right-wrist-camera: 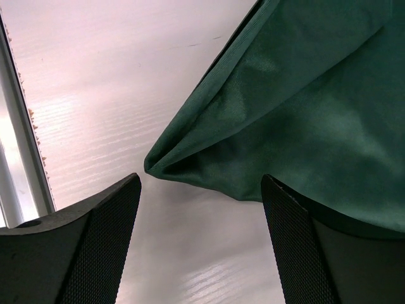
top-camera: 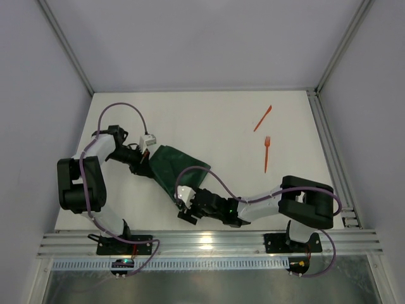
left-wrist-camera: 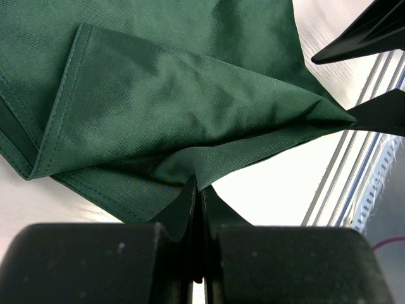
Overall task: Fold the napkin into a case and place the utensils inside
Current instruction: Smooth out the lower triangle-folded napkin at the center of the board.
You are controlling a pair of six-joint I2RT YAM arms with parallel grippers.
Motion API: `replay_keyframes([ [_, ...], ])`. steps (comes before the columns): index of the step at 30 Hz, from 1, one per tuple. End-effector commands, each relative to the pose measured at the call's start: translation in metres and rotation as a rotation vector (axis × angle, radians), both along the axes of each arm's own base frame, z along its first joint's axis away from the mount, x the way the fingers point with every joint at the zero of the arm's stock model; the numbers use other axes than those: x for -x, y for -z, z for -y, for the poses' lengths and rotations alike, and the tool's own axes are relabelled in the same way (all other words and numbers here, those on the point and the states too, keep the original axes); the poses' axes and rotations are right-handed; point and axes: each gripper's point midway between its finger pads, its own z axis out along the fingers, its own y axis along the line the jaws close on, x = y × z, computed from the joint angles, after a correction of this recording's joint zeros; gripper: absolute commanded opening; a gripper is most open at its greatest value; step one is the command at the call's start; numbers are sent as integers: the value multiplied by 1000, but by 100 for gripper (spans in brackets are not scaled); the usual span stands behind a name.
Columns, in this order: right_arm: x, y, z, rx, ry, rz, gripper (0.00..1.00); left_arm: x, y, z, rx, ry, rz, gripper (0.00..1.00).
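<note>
Pinched shut on an edge of the dark green napkin [left-wrist-camera: 190, 107] is the left gripper [left-wrist-camera: 196, 209]. Its folded layers are spread on the white table [top-camera: 209, 120]. At the napkin's pointed corner, the right gripper [right-wrist-camera: 202, 215] is held wide apart, gripping nothing. Well beyond the napkin, an orange fork [top-camera: 267, 154] and knife [top-camera: 263, 118] are seen.

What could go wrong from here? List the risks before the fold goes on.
1. The right gripper stands open with the napkin corner loose between its fingers, so that corner may slump and undo the fold.
2. The left gripper is shut on only a thin edge of cloth; a pull could slip it free.
3. The fork and knife lie far off, so dragged cloth gains nothing.
</note>
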Motion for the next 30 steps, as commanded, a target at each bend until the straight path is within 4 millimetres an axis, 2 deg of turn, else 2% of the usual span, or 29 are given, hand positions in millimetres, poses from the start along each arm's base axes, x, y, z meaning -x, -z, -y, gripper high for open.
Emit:
replay_keyframes([
  [1,-9,-30,-20,-103,36,70,81,1,-10,2,27,4,21,0],
  [6,-17,-22,-27,-107,87,54,79,3,-11,2,26,8,20,0],
  [10,-22,-10,-26,-72,126,39,69,4,-10,2,21,9,19,0],
  [13,-25,-9,-25,-72,147,37,52,4,-10,1,19,12,17,0],
  [14,-27,-9,-23,-74,157,34,44,5,-10,1,16,13,15,0],
  [15,-28,-9,-23,-77,160,27,31,6,-9,0,10,16,12,0],
  [18,-28,-13,-22,-94,152,12,18,11,-4,-6,-28,34,7,1],
  [19,-27,-18,-23,-104,142,12,16,16,-2,-7,-36,45,-12,3],
  [22,-19,-20,-24,-96,83,7,6,36,0,-15,-73,133,-24,20],
  [23,-16,-19,-24,-86,62,9,5,40,1,-18,-83,177,-3,23],
  [27,-8,-12,-21,-43,8,-2,4,60,1,-29,-138,267,0,37],
  [28,-6,-11,-20,-37,0,-4,4,70,-4,-29,-133,288,-27,42],
  [30,-3,-7,-18,-25,-18,-6,4,79,-16,-26,-86,372,-16,46],
])
